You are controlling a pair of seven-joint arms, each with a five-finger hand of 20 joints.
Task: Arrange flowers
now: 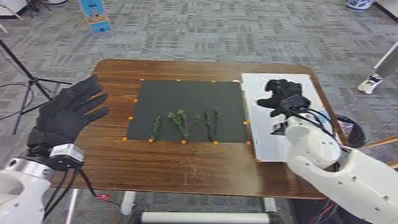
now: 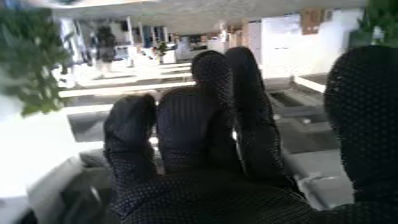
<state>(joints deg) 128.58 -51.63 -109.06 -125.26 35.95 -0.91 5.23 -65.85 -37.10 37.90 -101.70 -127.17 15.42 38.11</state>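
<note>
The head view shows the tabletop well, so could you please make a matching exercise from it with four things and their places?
1. green sprigs
2. white board
3. left hand
4. right hand

A. over the white board
B. on the dark mat
C. by the left edge of the table
D. along the table's right side

Pairs: 1-B; 2-D; 3-C; 4-A

1. I found the green stems [image 1: 184, 129] near the head view's centre too small for leaf detail.
2. The right arm [image 1: 351, 185] ran off that frame's lower right, beyond my sight.
3. I got blurred greenery [image 2: 35, 55] at the wrist view's upper left.
</note>
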